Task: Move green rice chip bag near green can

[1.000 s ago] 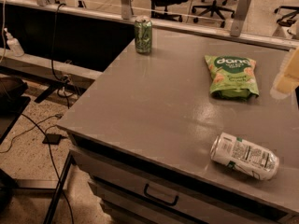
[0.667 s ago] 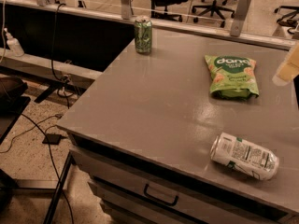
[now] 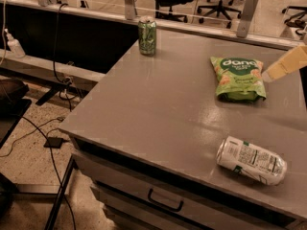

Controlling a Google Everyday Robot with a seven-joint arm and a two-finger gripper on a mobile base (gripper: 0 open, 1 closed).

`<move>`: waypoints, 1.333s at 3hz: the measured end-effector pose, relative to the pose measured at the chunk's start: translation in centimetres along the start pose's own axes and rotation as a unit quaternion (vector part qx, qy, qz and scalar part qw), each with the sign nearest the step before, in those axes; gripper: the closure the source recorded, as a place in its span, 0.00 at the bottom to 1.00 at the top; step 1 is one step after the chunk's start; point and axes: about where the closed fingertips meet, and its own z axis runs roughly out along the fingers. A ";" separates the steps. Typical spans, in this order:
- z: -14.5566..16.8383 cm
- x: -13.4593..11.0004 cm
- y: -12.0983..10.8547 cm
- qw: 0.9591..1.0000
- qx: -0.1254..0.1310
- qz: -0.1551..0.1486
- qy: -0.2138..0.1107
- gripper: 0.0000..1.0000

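Though half cropped, end effector [image 3: 271, 73] aslant beside green rice chip bag [image 3: 238, 78], grip unclear.

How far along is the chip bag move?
Done: nothing yet. The green rice chip bag lies flat on the table's right side, well apart from the green can, which stands at the far left corner. In hand: the gripper is at the view's right edge, beside the bag's upper right corner; contact unclear. Left: grasp, carry across, set down by the can.
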 end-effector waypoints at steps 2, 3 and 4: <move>6.9 0.2 2.2 0.997 -0.058 0.030 -0.046 0.00; 9.6 0.8 3.1 0.996 -0.077 0.029 -0.045 0.00; 10.1 0.8 3.3 0.995 -0.081 0.028 -0.044 0.14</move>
